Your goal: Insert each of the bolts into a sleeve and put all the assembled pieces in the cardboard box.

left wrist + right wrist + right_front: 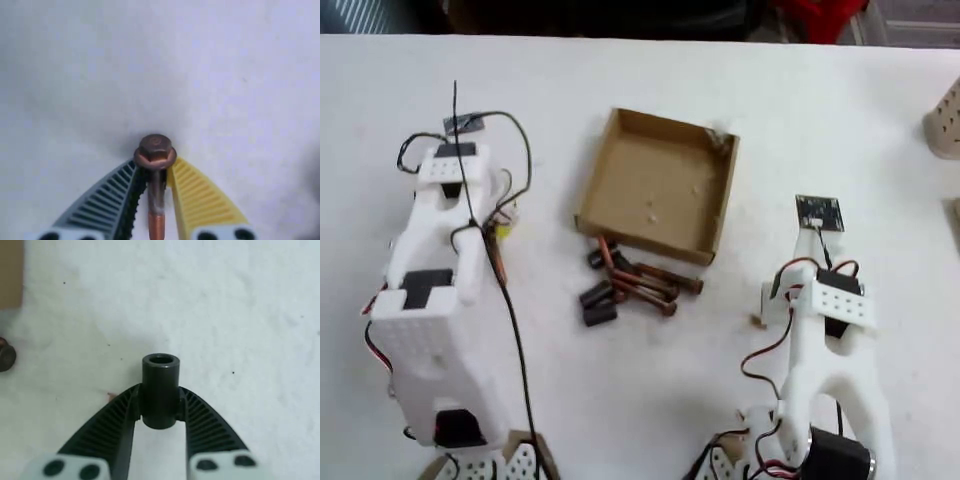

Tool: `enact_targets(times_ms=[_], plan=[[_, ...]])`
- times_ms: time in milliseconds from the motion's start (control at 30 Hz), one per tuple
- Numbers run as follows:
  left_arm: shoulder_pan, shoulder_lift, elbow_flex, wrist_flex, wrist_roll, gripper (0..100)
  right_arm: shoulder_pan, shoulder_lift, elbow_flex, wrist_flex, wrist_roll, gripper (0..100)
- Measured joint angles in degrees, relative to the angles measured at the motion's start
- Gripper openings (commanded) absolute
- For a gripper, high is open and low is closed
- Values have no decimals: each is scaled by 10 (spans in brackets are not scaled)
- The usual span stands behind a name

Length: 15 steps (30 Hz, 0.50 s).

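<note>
From above, loose bolts and sleeves lay heaped just beside the box on the white bench. Left wrist: the left tool pinched a bolt. Right wrist: the right tool pinched a sleeve.

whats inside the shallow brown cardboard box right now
In the shallow brown cardboard box only a bare floor with a few pale specks shows. The copper-coloured bolts and dark cylindrical sleeves lie outside, by its near wall. That wall may hide a thin strip of floor.

White arms, black motors, red-black cables; left gripper grey and yellow; right gripper black.
</note>
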Motion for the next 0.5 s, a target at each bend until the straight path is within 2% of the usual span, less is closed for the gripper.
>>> enact_targets(times_ms=[67,167,500], plan=[[0,7,-12,11,1,77,0,0,0,0,0,17],[0,9,-15,14,1,13,0,0,0,0,0,17],[0,9,-15,13,0,20,0,0,0,0,0,17]])
